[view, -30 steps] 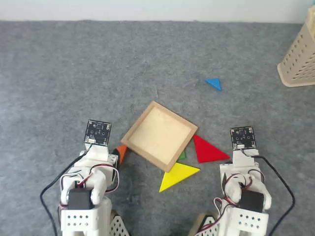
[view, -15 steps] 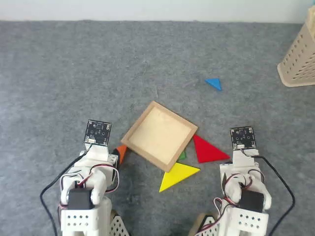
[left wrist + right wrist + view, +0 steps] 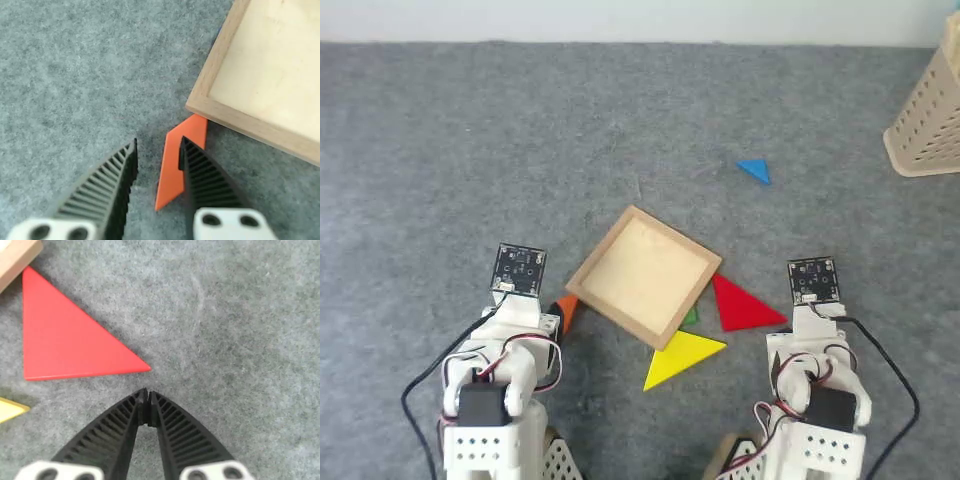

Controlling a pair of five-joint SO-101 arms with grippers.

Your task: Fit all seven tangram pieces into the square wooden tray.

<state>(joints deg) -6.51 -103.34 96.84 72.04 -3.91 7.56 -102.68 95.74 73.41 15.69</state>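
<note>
The square wooden tray [image 3: 608, 253] lies turned like a diamond at the table's middle, with nothing inside. An orange piece [image 3: 565, 311] pokes out at its left corner. A red triangle [image 3: 742, 305], a yellow triangle [image 3: 682, 357] and a sliver of green [image 3: 691, 316] lie along its right side, and a small blue triangle [image 3: 754, 170] sits farther back. My left gripper [image 3: 157, 152] is open over the felt, one finger overlapping the orange piece [image 3: 178, 162] beside the tray [image 3: 240, 122]. My right gripper [image 3: 148, 396] is shut on nothing, just off the red triangle [image 3: 62, 342].
A beige slatted basket [image 3: 932, 110] stands at the back right edge. Grey felt [image 3: 470, 150] covers the table, with open room at the back left. Both arm bases [image 3: 490, 420] stand at the near edge.
</note>
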